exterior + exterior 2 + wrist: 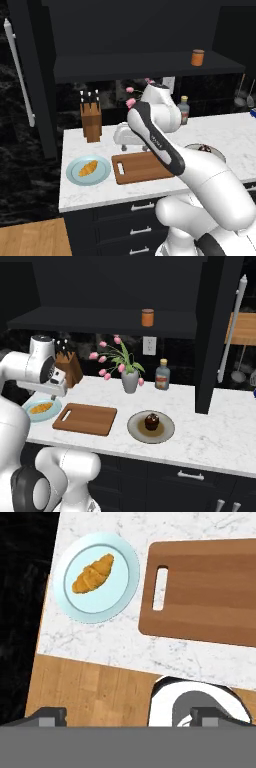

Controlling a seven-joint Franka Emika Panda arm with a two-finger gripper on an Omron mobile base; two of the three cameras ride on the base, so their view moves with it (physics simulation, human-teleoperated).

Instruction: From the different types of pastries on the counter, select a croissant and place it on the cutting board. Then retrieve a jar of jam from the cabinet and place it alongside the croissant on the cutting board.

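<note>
Hovering gripper (pixel 128 717), fingers apart, empty | croissant (pixel 93 574) on plate (pixel 125 592) ahead-left, unpicked | cutting board (pixel 210 592) ahead-right, bare | jar of jam (pixel 197 57) on cabinet ledge (pixel 125 67), unfetched

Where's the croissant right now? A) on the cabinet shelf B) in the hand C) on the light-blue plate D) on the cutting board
C: the croissant lies on the light-blue plate, beside the cutting board, which is bare.
</note>
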